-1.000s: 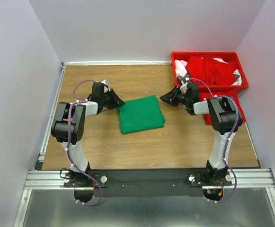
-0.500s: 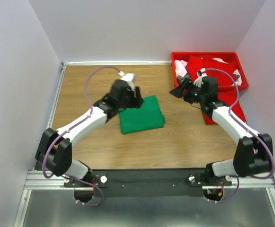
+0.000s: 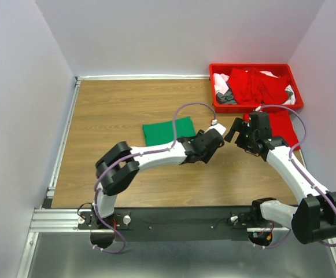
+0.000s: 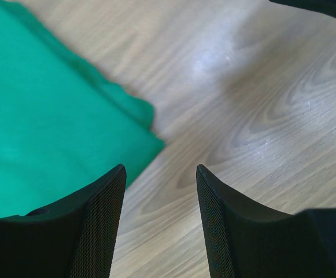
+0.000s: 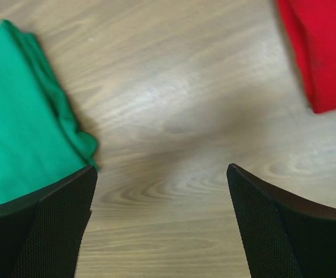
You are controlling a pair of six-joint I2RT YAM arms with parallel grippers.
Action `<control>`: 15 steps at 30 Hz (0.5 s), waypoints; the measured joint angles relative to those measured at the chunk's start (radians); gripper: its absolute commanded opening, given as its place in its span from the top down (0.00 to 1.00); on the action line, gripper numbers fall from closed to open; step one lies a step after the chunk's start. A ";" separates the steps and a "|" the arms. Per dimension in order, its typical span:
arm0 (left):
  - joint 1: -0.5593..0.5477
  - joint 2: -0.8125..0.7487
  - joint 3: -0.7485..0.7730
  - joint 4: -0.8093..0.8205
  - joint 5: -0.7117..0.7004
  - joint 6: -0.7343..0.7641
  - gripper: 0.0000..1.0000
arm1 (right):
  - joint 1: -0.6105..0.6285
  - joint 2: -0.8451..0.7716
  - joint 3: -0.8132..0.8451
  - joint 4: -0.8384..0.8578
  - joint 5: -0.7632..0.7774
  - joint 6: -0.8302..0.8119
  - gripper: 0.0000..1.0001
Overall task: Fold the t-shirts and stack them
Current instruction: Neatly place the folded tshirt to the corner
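A folded green t-shirt (image 3: 165, 130) lies mid-table, its near right part hidden under my left arm. My left gripper (image 3: 213, 141) is open just off that shirt's right corner, over bare wood; in the left wrist view the green t-shirt (image 4: 40, 116) fills the left, and the left gripper (image 4: 159, 169) has nothing between its fingers. My right gripper (image 3: 237, 130) is wide open and empty beside it. The right wrist view has the right gripper (image 5: 162, 169) between the green t-shirt (image 5: 23, 116) and a red t-shirt (image 5: 324, 52). That folded red t-shirt (image 3: 284, 124) lies on the table in front of the bin.
A red bin (image 3: 253, 106) at the back right holds crumpled red shirts (image 3: 254, 86) with white and grey garments (image 3: 222, 88). Walls close the table on the left, back and right. The two grippers are close together near the table's middle right.
My left arm swung from the green shirt's left side across it to its right corner. My right gripper pulled back from the bin toward the table's right side and opened wide.
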 measured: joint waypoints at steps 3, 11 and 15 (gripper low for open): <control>-0.028 0.088 0.054 -0.025 -0.020 0.010 0.40 | -0.002 -0.016 -0.021 -0.033 0.037 0.003 0.00; -0.020 0.193 0.115 -0.043 -0.067 0.037 0.42 | -0.006 -0.021 -0.043 -0.056 0.075 0.011 0.00; -0.021 0.234 0.124 -0.043 -0.093 0.051 0.45 | -0.006 -0.021 -0.053 -0.060 0.077 0.012 0.00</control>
